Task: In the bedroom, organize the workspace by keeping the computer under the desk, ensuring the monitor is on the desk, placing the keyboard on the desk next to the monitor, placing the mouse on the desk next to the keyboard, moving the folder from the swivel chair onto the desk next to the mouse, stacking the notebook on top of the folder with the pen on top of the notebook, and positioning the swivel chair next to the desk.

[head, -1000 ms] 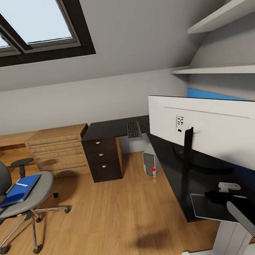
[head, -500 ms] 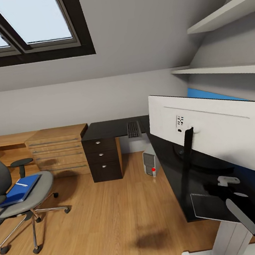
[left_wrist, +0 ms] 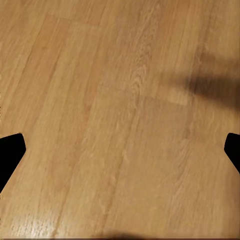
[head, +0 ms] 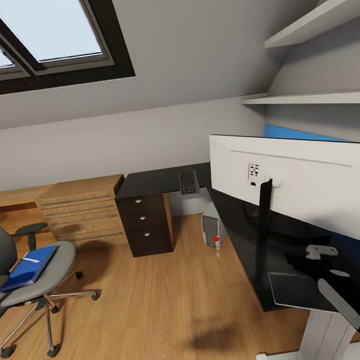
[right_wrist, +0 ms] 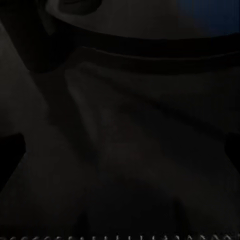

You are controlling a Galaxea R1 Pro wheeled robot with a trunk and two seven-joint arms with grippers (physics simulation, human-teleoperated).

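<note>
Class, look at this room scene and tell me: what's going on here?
A robot is tidying a bedroom workspace. Its right gripper hangs open over the black desk top, by a dark spiral-bound notebook near the wide white-backed monitor. The left gripper is open above the wooden floor. The flat blue folder, a thin white pen on it, lies on the grey swivel chair.

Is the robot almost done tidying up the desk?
Not yet. Done: the monitor and keyboard are on the desk, with the computer under it. In hand: the right claw hovers over a notebook. Left: the folder and pen lie on the chair.
</note>
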